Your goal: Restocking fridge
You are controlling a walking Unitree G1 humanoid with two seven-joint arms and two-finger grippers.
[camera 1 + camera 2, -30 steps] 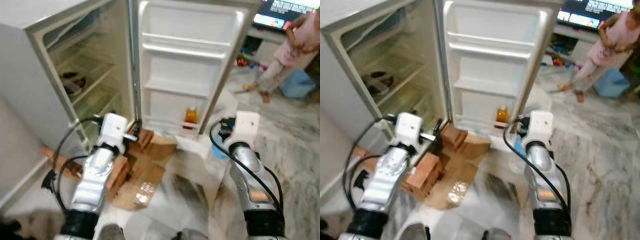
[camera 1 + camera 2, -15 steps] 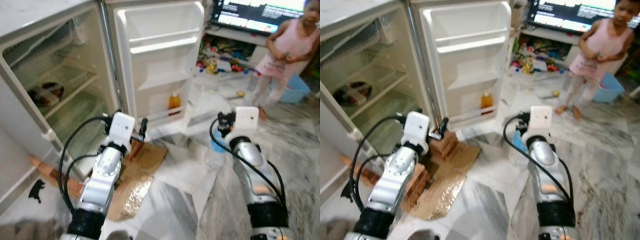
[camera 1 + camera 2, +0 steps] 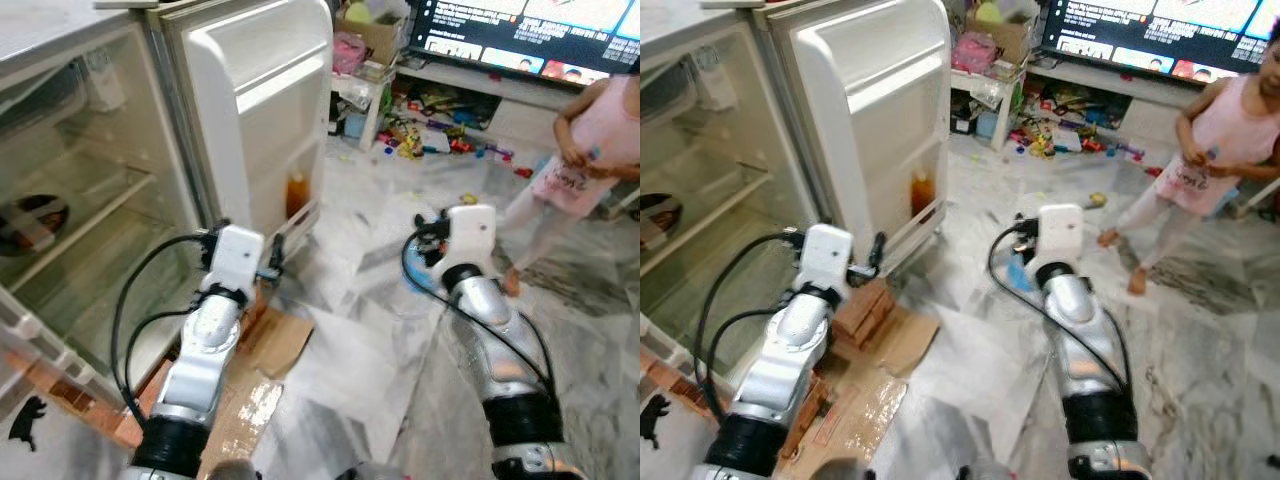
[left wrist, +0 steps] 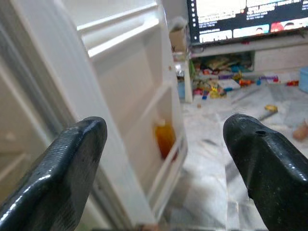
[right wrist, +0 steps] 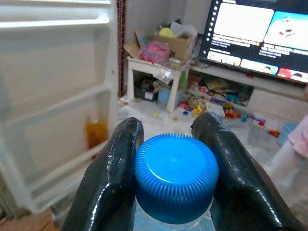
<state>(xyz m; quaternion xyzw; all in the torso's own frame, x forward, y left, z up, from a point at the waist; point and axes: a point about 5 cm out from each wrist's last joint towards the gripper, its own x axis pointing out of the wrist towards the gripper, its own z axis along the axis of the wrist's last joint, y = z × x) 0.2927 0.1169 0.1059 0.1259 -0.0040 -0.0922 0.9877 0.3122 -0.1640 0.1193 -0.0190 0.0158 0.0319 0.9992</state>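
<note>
White enamelled fridge point(image 3: 70, 150), cabinet open, wire and glass shelves inside; a dark dish point(image 3: 30, 215) rests on the middle shelf.

White moulded fridge door point(image 3: 265, 100), swung wide, shelves bare apart from one item low down.

Grey-veined marble floor point(image 3: 350, 330), glossy; scattered toys lie far back under a lit television screen point(image 3: 520, 35). A person in a pink top point(image 3: 580, 165) stands on the robot's right, well apart from both arms.

Brown flattened cardboard sheet point(image 3: 275, 345), on the floor at the foot of the fridge, beside reddish bricks point(image 3: 862, 310).

Left gripper point(image 4: 163, 159), fingers spread wide, holding nothing, aimed at the door's lower shelf.

Right gripper point(image 5: 174, 159), both black fingers pressed against the neck of a clear plastic bottle with a ribbed blue screw cap point(image 5: 175, 171); it is carried out in front of the robot, well apart from the fridge.

Orange-filled small bottle point(image 4: 165, 137), upright in the bottom door shelf.

Handling note: the carried bottle is probably light to moderate in weight, thin-walled and liable to buckle at mid-body. The stiff neck just under the ribbed cap looks the soundest hold; smooth plastic may slip if the grip loosens.
</note>
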